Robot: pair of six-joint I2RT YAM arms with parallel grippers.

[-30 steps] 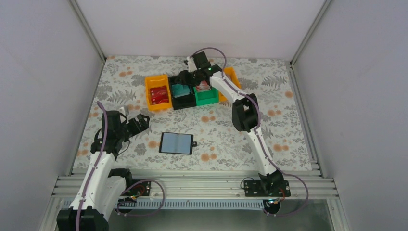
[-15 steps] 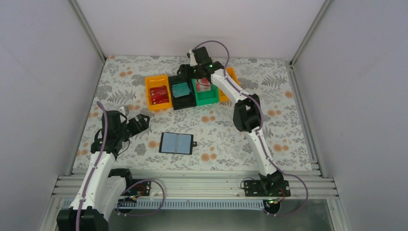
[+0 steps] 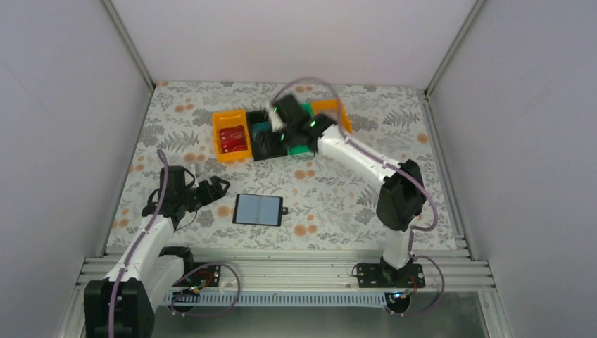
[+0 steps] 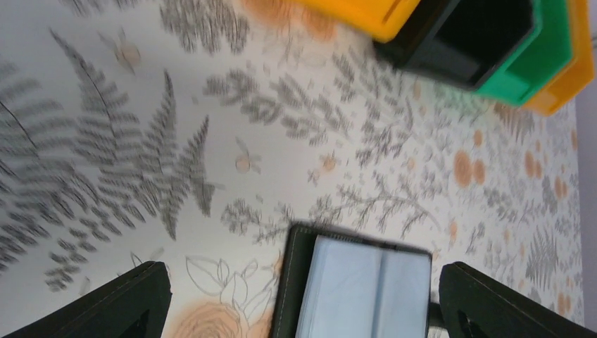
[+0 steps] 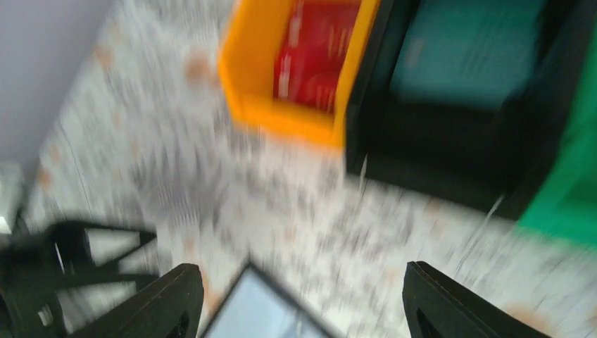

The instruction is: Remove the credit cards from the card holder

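Observation:
The card holder [image 3: 258,209] lies open and flat on the floral table, pale blue-grey faces up, its small black tab on the right edge. It also shows in the left wrist view [image 4: 360,286] and, blurred, in the right wrist view [image 5: 262,313]. I cannot tell separate credit cards from its pale faces. My left gripper [image 3: 215,188] is open and empty, just left of the holder; in its own view [image 4: 303,299] the holder lies between the fingers. My right gripper [image 3: 271,125] is open and empty, over the black bin [image 3: 264,141], far behind the holder.
An orange bin [image 3: 231,134] with red items, the black bin with a teal item, a green bin [image 3: 303,141] and a second orange bin [image 3: 331,113] stand in a row at the back. The bins also show in the right wrist view [image 5: 296,63].
My right arm has risen over the black bin and is moving fast. My left gripper has moved right, closer to the card holder.

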